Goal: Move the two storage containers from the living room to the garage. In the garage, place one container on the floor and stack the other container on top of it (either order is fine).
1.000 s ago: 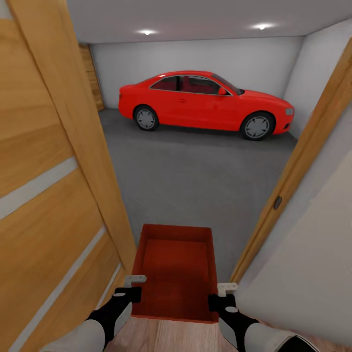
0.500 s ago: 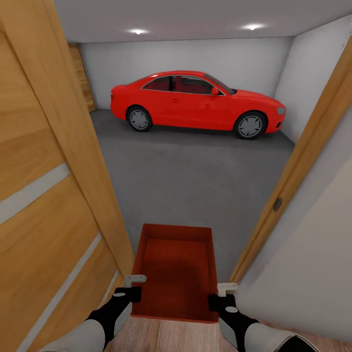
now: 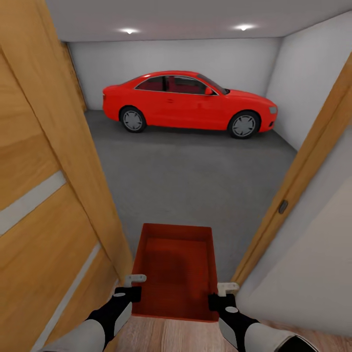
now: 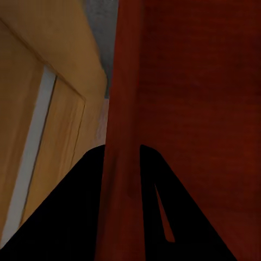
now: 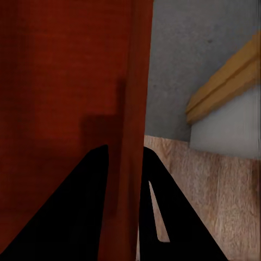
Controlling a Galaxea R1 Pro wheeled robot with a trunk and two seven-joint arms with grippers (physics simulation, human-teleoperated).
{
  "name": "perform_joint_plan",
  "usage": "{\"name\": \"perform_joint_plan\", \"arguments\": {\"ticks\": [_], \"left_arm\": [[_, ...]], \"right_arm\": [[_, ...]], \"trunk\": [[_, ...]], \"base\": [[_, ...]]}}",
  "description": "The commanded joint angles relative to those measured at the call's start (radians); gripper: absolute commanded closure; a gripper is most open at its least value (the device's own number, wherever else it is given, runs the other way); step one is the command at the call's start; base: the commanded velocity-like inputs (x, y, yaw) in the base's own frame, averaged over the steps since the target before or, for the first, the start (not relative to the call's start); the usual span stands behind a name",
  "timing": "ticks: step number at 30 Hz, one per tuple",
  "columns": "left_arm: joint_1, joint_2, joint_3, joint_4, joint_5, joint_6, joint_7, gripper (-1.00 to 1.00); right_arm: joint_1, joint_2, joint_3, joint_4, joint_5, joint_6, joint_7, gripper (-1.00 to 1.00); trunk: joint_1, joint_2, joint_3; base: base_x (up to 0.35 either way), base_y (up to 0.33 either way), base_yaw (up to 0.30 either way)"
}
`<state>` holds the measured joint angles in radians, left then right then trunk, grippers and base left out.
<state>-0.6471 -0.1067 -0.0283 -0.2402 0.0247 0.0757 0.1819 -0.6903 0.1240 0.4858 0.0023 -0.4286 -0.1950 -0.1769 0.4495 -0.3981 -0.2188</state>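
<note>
Standing in a doorway, the robot holds one red-orange bin (image 3: 176, 271) out in front, level and open side up, between its two grippers. The left gripper (image 3: 131, 286) clamps the bin's left wall near the near corner; in the left wrist view its two dark fingers (image 4: 81, 217) sit one on each side of that wall (image 4: 122, 136), closed tight on it. The right gripper (image 3: 224, 293) does the same on the right wall, and the right wrist view shows its fingers (image 5: 87, 212) straddling the wall (image 5: 130, 109) in the same pinched grip. The bin hangs over the threshold: its near edge is above the light wood floor (image 3: 166, 337), its far part above the grey concrete floor (image 3: 195, 181) of the garage. An open wooden door (image 3: 44, 195) with pale stripes stands close on the left, just beside the bin, and a wooden door frame (image 3: 303, 181) with a white wall (image 3: 313, 274) rises on the right. Well ahead, a red car (image 3: 188, 105) is parked side-on against the back wall (image 3: 171, 58), under two ceiling lights (image 3: 128, 31).
</note>
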Motion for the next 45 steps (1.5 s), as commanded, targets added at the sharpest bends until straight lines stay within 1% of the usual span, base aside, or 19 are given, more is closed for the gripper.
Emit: {"name": "perform_joint_plan", "arguments": {"ticks": [1, 12, 26, 45], "left_arm": [[0.0, 0.001, -0.004, 0.001, 0.009, 0.021, 0.009, 1.0], [0.0, 0.001, -0.004, 0.001, 0.009, 0.021, 0.01, 1.0], [0.0, 0.001, -0.005, 0.001, 0.009, 0.021, 0.008, 1.0], [0.0, 0.001, -0.004, 0.001, 0.009, 0.021, 0.01, 1.0]], "right_arm": [[-0.002, -0.027, 0.008, -0.001, -0.009, -0.028, -0.067, 1.0], [-0.002, -0.027, 0.007, -0.001, -0.009, -0.029, -0.067, 1.0], [-0.002, -0.029, 0.007, -0.001, -0.009, -0.029, -0.067, 1.0], [-0.002, -0.029, 0.007, -0.001, -0.007, -0.028, -0.068, 1.0]], "trunk": [[0.001, -0.002, -0.002], [0.001, -0.002, -0.002], [0.001, -0.002, -0.002], [0.001, -0.002, -0.002]], "base": [[0.002, 0.002, -0.275], [0.001, 0.001, -0.255], [0.18, 0.196, -0.013], [0.01, 0.01, 0.0]]}}
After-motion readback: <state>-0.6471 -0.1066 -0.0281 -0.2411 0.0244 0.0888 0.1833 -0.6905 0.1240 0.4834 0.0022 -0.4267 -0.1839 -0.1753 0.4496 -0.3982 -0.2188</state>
